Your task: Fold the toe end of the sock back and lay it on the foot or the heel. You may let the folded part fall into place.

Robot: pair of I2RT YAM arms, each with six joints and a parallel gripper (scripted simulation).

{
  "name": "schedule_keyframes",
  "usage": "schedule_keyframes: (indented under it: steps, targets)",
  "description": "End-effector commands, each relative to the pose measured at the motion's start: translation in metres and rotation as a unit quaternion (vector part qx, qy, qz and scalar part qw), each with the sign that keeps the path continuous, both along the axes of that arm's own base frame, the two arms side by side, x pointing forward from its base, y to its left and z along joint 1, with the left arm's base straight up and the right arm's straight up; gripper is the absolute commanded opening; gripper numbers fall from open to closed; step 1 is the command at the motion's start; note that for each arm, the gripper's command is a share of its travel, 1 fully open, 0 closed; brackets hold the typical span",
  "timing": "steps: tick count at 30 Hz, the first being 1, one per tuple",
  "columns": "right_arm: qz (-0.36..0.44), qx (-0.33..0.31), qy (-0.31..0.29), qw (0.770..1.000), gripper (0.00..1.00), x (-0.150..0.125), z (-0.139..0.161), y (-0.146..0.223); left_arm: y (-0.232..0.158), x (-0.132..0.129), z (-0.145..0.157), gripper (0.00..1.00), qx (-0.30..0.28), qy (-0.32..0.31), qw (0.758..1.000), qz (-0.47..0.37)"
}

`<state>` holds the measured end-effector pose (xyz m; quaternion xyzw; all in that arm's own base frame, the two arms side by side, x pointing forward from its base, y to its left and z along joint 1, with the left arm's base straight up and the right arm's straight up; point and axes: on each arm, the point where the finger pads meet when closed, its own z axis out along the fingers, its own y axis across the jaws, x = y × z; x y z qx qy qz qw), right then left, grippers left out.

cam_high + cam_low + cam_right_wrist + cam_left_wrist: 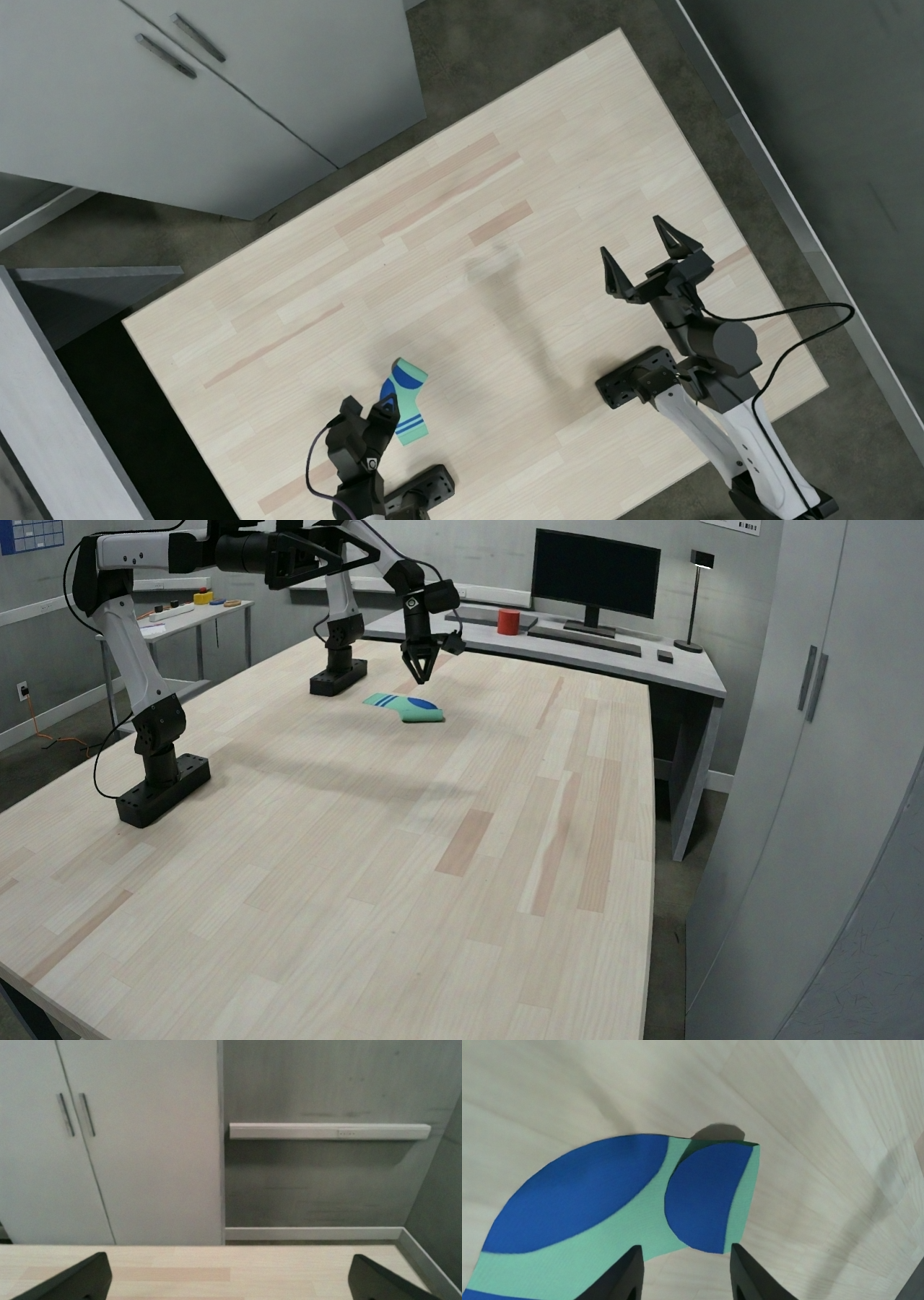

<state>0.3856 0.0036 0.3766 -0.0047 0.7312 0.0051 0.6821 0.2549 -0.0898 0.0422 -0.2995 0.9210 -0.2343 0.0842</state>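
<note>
The mint sock (408,402) (391,703) (617,1231) lies flat on the table, cuff stripes at one end. Its blue toe (406,377) (698,1195) is folded back over the foot; the rounded tip points to the blue heel patch (387,389) (577,1195), with a mint strip between them in the left wrist view. The fold bulges a little, with a dark gap along one side. My left gripper (390,401) (421,681) (686,1256) is partly open and empty, above the sock. My right gripper (629,233) (359,560) (229,1265) is wide open and empty, high above the table, far from the sock.
The wooden table (452,310) (362,934) (274,1271) carries both arm bases. The left arm's base (423,486) (338,677) stands close to the sock's cuff end. The right arm's base (636,376) (163,791) stands farther along the same edge. A grey cabinet (193,116) stands beyond the table.
</note>
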Motion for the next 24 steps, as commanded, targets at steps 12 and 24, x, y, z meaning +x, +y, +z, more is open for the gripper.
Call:
schedule_keyframes:
  steps: [12, 24]
  targets:
    - [-0.002, -0.002, -0.043, 0.999, 1.0, -0.008, 0.032, -0.001, 0.004, 0.034, 0.031, 0.38, 0.015, -0.089, 0.996, -0.013]
    - [-0.014, -0.003, -0.056, 0.998, 1.0, -0.004, 0.039, -0.007, 0.02, 0.083, 0.081, 0.38, 0.079, -0.227, 0.969, -0.053]
